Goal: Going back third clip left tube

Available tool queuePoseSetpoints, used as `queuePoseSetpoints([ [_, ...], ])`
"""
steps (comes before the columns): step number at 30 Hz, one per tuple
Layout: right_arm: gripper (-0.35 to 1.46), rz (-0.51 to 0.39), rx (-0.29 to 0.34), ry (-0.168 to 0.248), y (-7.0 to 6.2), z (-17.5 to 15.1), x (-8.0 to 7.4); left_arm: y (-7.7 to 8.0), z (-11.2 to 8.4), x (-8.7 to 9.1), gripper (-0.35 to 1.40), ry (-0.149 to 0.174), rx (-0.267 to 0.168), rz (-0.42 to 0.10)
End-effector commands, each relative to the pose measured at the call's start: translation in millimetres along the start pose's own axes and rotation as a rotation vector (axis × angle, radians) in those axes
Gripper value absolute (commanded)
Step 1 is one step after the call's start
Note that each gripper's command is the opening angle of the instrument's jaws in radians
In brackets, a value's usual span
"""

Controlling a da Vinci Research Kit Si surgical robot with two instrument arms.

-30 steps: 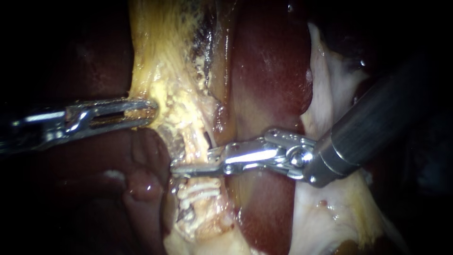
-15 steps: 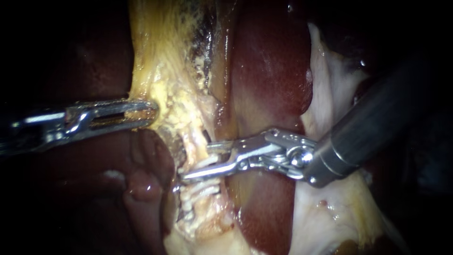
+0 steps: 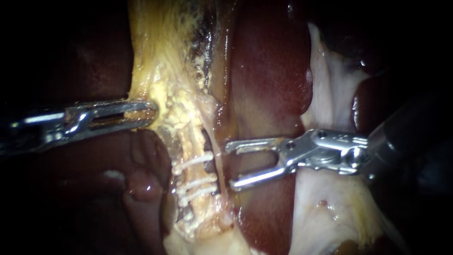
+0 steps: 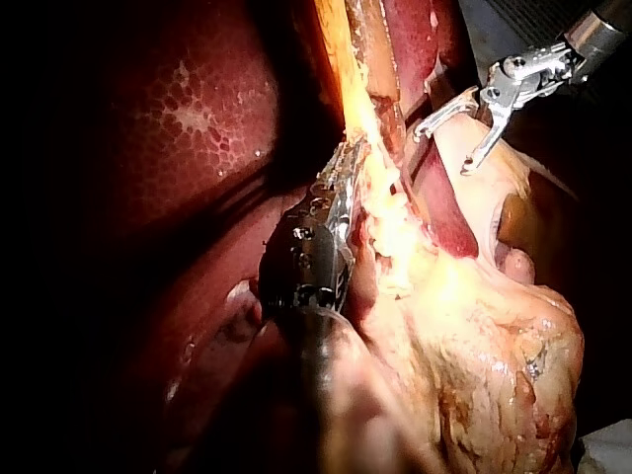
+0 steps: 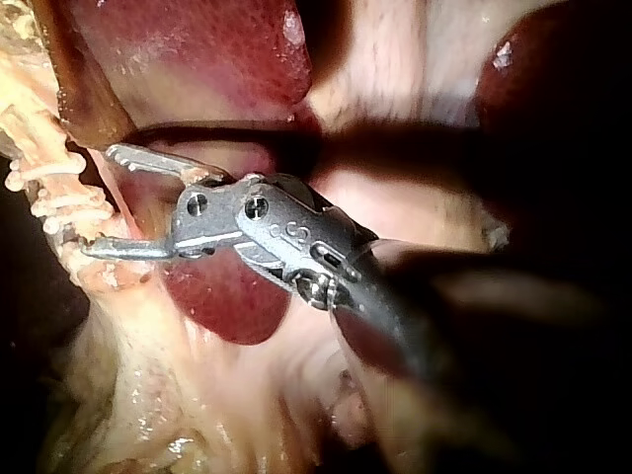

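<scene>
Right tool [image 3: 229,166], jaws open and empty, stands just beside the tube [image 3: 191,141], which bears three clips [image 3: 196,182] and is judged soft, slick and easily torn, so any hold belongs on the yellow tissue [image 3: 160,71] alongside, where the left tool [image 3: 152,112] is clamped, liver [image 3: 269,71] behind.

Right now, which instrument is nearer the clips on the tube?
Right. The right instrument, open, sits just beside the clips without touching; the left instrument holds yellow tissue farther up, on the other side.
</scene>
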Motion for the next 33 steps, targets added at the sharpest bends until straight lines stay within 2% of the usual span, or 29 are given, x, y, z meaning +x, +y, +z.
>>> queuePoseSetpoints([
  [1, 0.60, -0.010, 0.003, 0.000, -0.2, -0.5, 0.5, 0.0, 0.0, 0.0, -0.35, 0.000, 0.000, 0.000],
  [8, 0.60, -0.079, 0.015, 0.024, -2.1, -2.7, 3.9, 0.0, 0.3, 0.2, -0.35, -0.001, -0.001, 0.001],
  [10, 0.60, -0.093, 0.016, 0.030, -2.6, -2.9, 4.7, 0.1, 1.1, 0.9, -0.35, -0.007, -0.002, 0.004],
  [12, 0.60, -0.104, 0.017, 0.033, -2.9, -3.0, 5.1, 0.2, 2.4, 1.8, -0.35, 0.008, -0.004, 0.016],
  [16, 0.60, -0.121, 0.017, 0.032, -3.1, -3.0, 5.2, 0.6, 5.0, 3.0, -0.35, 0.031, -0.003, 0.017],
  [23, 0.60, -0.151, 0.018, 0.031, -3.1, -3.2, 5.2, 1.1, 8.9, 2.6, -0.35, 0.038, 0.003, 0.018],
  [28, 0.60, -0.157, 0.019, 0.031, -3.1, -3.4, 5.1, 1.1, 10.2, 2.5, -0.35, 0.043, 0.001, 0.019],
  [33, 0.60, -0.157, 0.019, 0.031, -3.1, -3.4, 5.2, 1.2, 10.0, 2.5, -0.35, 0.044, 0.002, 0.019],
])
